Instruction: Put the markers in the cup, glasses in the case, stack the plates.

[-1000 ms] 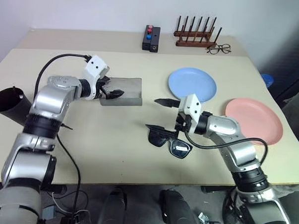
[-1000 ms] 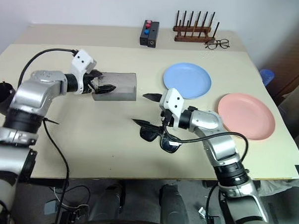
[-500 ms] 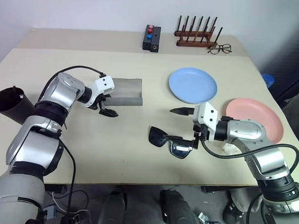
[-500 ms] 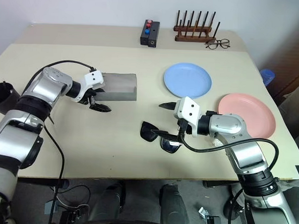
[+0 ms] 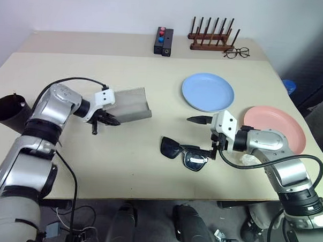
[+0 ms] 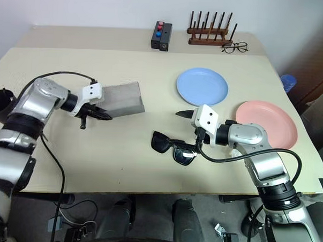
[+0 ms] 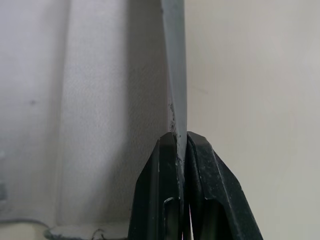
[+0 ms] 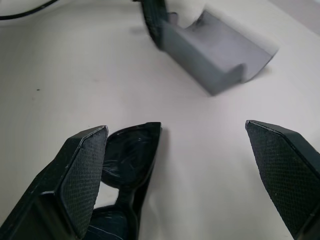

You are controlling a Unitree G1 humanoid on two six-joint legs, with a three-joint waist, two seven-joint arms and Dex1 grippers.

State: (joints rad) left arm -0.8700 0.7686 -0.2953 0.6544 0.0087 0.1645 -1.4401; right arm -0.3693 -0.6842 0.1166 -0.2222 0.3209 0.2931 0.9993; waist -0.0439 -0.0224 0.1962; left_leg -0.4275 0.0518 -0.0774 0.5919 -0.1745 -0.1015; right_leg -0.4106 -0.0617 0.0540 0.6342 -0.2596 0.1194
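My left gripper (image 5: 109,120) sits left of centre in the left eye view, its two black fingers pinched together on the thin edge of the grey case (image 5: 131,103). In the left wrist view I can see that edge (image 7: 175,75) running straight down into the closed fingertips (image 7: 167,170), so the grip is on the wall or lid of the case; I cannot tell which. The case looks tilted, one side lifted off the table (image 5: 148,168).

My right gripper (image 5: 203,136) is right of centre, jaws spread as wide as they go and holding nothing. The right wrist view shows the two fingers (image 8: 80,170) far apart, with the sunglasses (image 8: 132,165) lying on the table just beside one of them; whether they touch I cannot tell. In the left eye view the sunglasses (image 5: 182,152) lie folded open at lower centre.

The blue plate (image 5: 208,92) is at upper centre-right and the pink plate (image 5: 274,128) at the right edge, apart and unstacked. The black cup (image 5: 9,113) stands upright at the far left edge. I cannot make out the markers.
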